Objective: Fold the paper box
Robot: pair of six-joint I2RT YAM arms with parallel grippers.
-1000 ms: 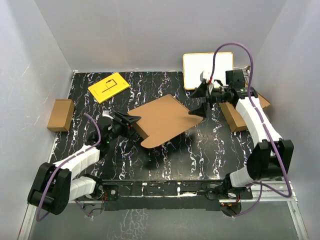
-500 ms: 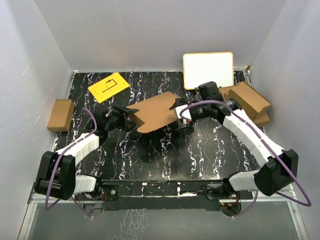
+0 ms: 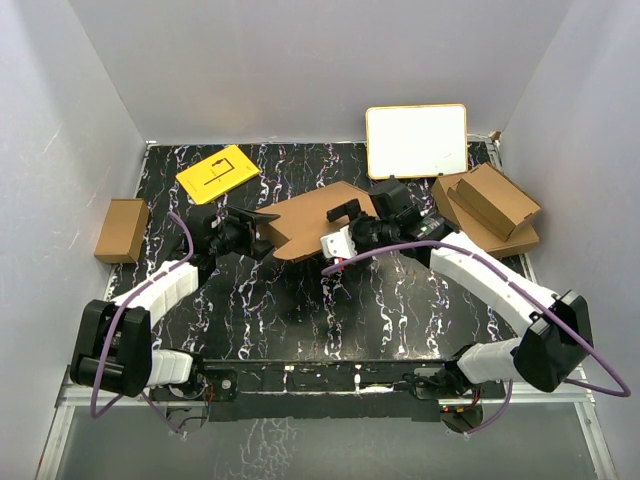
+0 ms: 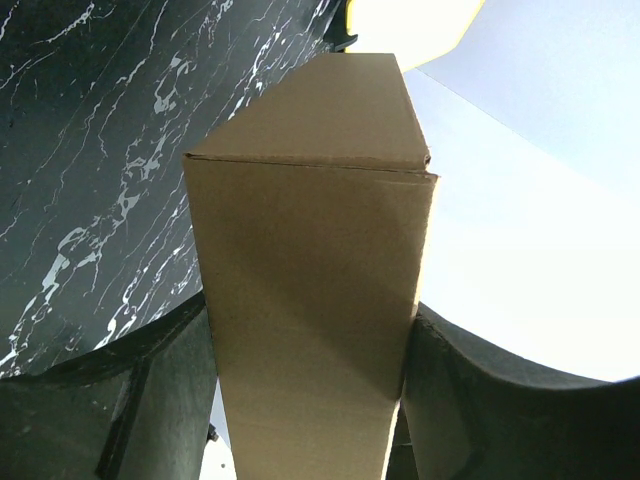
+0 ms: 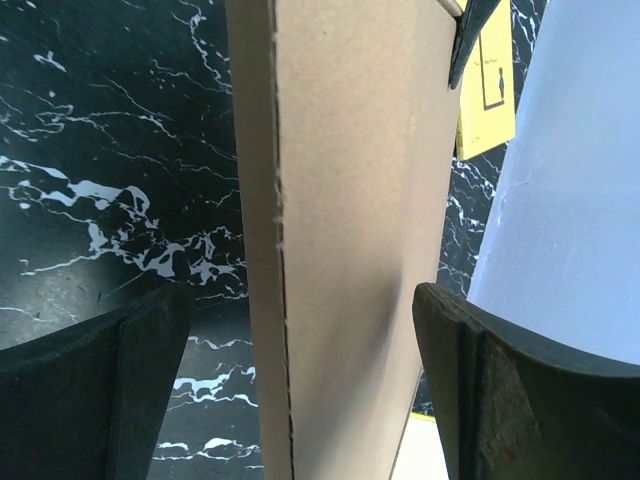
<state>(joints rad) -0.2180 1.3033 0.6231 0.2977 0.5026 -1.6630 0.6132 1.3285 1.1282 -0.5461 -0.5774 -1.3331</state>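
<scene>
Black marbled bench (image 3: 400, 300), grey walls. Paper box (image 3: 310, 220) mid-bench, tilted up, mostly folded. Left end effector (image 3: 262, 228) clenched on its left edge. Right end effector (image 3: 340, 228) straddles the right edge, grip unclear. Likely late in the fold. Next: firm right-side clamp, then hinge along a crease.

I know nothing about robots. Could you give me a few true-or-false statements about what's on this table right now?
1. Both the left gripper and the right gripper have the paper box between their fingers. True.
2. The yellow card lies on top of the paper box. False: it lies flat on the table, apart from the box, at the far left.
3. A white board sits at the back right. True.
4. The left gripper holds the small brown box. False: that box sits alone by the left wall, untouched.
</scene>
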